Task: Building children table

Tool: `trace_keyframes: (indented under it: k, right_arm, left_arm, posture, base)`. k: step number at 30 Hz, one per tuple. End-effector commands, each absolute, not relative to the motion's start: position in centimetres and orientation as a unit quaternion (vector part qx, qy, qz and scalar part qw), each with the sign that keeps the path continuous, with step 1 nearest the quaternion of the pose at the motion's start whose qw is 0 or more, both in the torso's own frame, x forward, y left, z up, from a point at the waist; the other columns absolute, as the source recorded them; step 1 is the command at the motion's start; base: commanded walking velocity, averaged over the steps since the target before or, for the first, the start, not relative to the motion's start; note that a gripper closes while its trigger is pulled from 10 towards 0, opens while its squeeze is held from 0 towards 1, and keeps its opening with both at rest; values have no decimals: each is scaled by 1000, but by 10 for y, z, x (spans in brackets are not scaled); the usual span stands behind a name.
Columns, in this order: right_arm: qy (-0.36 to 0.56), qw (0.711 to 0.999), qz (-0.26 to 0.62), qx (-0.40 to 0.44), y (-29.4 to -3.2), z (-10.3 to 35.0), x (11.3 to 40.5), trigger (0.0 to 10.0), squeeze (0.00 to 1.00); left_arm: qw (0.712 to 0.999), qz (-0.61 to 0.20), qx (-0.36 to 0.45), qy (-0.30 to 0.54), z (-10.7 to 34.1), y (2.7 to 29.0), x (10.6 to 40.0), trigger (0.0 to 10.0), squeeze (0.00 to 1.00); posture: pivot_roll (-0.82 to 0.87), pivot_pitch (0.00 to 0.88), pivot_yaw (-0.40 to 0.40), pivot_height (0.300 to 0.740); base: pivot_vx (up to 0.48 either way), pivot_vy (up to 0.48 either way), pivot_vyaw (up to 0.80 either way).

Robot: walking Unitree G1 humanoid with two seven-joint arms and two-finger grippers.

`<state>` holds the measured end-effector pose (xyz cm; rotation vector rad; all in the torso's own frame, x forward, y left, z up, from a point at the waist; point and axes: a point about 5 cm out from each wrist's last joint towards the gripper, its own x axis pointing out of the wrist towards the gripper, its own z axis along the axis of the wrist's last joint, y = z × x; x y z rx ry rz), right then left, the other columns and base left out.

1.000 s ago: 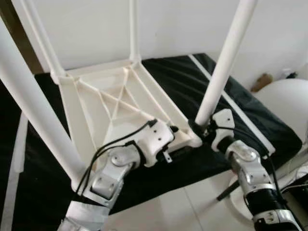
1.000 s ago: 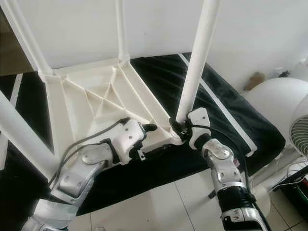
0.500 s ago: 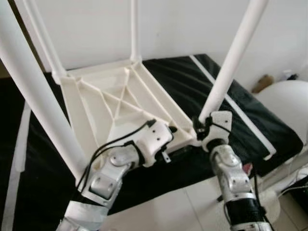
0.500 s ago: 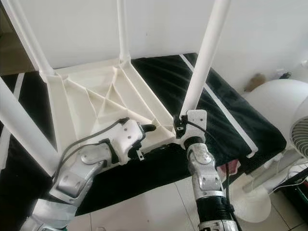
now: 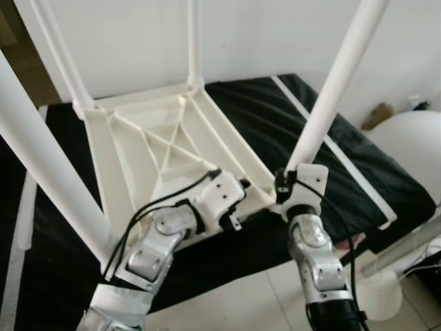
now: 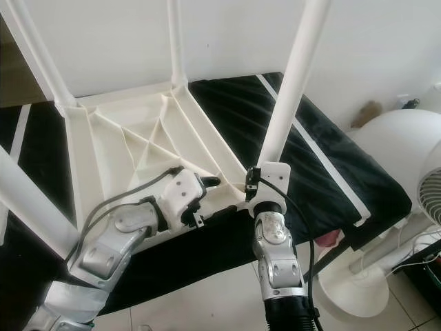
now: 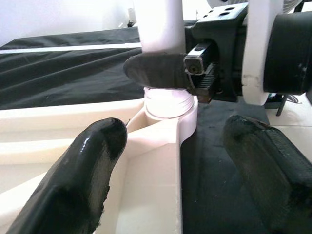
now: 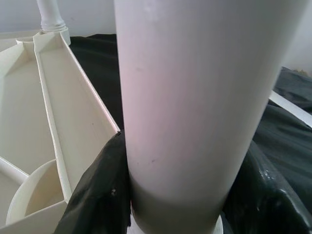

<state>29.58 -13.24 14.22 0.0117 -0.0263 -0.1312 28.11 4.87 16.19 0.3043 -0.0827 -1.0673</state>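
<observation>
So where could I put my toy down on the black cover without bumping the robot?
Bare black cover lies to the right of the upturned table top, past the white stripe, and a strip to its left. The near right corner is crowded: the right gripper clamps the table leg there, with the left gripper at the rim.

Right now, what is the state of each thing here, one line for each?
Table top: upside down on the black cloth.
Near right leg: standing in its corner socket.
Right claw: shut on the near right leg.
Left claw: open, astride the rim.
</observation>
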Motion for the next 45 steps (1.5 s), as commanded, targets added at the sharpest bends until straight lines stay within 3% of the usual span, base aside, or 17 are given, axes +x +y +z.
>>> trace_keyframes:
  k: [1, 3, 4, 20, 22, 23, 32, 35, 45]
  right_arm:
    - [28, 995, -97, -9, -145, 127, 293, 10000, 153]
    - [28, 995, -100, -9, -146, 127, 293, 10000, 153]
    - [33, 996, -84, 18, -146, 127, 293, 10000, 1000]
    - [11, 999, 28, -20, -165, 138, 302, 10000, 1000]
    - [5, 998, 53, -33, -166, 139, 304, 10000, 988]
    - [5, 997, 66, -31, -166, 138, 304, 10000, 0]
    - [-9, 991, 122, -50, -169, 143, 306, 10000, 0]
    - [-24, 978, 191, -79, -175, 154, 309, 10000, 0]
    - [-23, 961, 253, -109, -184, 158, 321, 10000, 0]
  left_arm:
    - [850, -505, 143, -43, 165, 48, 283, 10000, 0]
    - [849, -508, 139, -46, 167, 48, 282, 10000, 0]
    - [844, -520, 113, -59, 172, 46, 278, 10000, 0]
    - [838, -532, 105, -62, 171, 40, 272, 10000, 0]
    - [837, -536, 91, -66, 174, 38, 270, 10000, 0]
    - [837, -537, 81, -67, 176, 37, 270, 10000, 0]
    - [834, -540, 86, -65, 176, 38, 271, 10000, 0]
    - [834, -541, 78, -75, 183, 40, 273, 10000, 0]
    - [828, -549, 72, -88, 191, 37, 271, 10000, 0]
  posture:
    - [-87, 41, 4, 740]
    - [-87, 41, 4, 740]
    - [-89, 37, 6, 740]
    - [-90, 23, -3, 740]
    - [-92, 22, 0, 740]
    - [-87, 20, -4, 740]
    - [-89, 19, -4, 740]
    - [-96, 16, -7, 740]
    - [-96, 26, -13, 740]
  base:
    - [0, 0, 0]
    - [0, 0, 0]
    - [0, 0, 0]
    - [0, 0, 0]
    - [0, 0, 0]
    - [0, 0, 0]
    - [0, 0, 0]
    - [0, 0, 0]
    - [0, 0, 0]
